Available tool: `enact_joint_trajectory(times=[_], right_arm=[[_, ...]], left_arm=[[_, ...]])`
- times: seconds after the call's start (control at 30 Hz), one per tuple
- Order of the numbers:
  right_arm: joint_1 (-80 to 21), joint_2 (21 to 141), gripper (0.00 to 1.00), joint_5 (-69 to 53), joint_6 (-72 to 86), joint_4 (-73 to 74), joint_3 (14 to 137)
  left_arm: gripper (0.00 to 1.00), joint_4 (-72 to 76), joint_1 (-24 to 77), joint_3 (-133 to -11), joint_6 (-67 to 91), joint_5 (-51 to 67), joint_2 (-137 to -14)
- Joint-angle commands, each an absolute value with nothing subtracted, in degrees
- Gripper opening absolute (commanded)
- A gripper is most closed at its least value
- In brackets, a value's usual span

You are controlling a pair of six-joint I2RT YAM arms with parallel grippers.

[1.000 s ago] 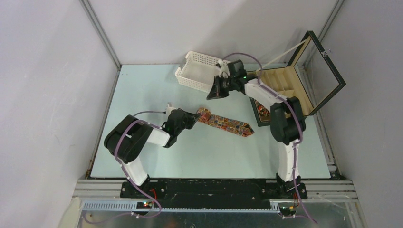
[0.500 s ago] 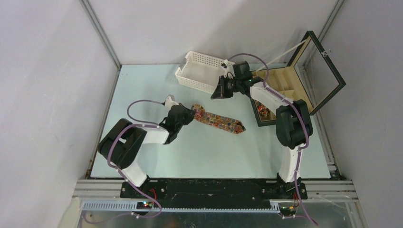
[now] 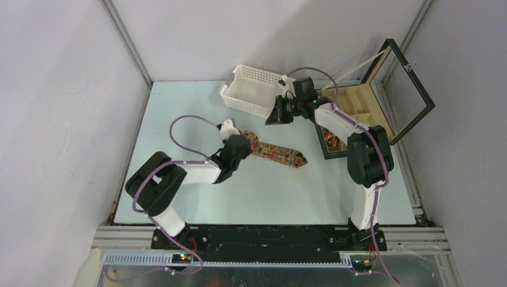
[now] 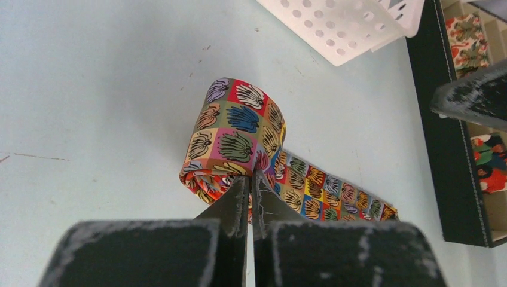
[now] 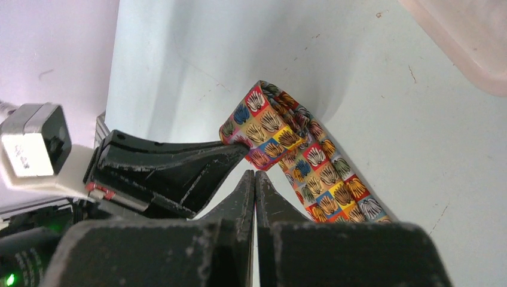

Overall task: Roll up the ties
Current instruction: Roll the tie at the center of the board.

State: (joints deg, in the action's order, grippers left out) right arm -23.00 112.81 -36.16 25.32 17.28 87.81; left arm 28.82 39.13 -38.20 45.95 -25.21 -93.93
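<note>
Since the earlier view, the left gripper [image 3: 238, 145] had stayed nearly in place, and the flat length of the tie looked about the same. The right gripper [image 3: 275, 113] had shifted only slightly.

Seen from the left wrist, the left jaws were pressed together at the near edge of the coil [image 4: 236, 140], and appeared to pinch its inner turn. The right jaws were also together and held nothing. They hung on the far side of the tie, apart from it.

The tie lay on the table [image 3: 179, 119], coil at the left. Its unrolled strip ran rightward and slightly nearer, ending in the tip. So the remaining fabric lay to the right of the left gripper, in line with the roll, and the left arm was the one on it.

The white basket [image 3: 242, 98] stood farther back, clear of that line. The open black box [image 4: 439, 131] stood to the right, just beyond the tip, with rolled ties [image 4: 475, 36] already in compartments. Judging by this, the box wall was the only thing close to the path.
</note>
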Motion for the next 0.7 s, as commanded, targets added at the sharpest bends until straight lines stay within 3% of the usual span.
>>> enact_joint_trajectory(times=[0.0,0.67], right_arm=[[-23.2,111.3,0.0,-36.4,25.4,15.0,87.4],[-23.1,111.7,0.0,-36.8,25.5,14.9,87.6]], left_arm=[[0.0,26.5,42.2,-42.1,38.1,-33.8,-93.6],[0.0,25.1,48.3,-44.9,28.2,-41.3,-98.3]])
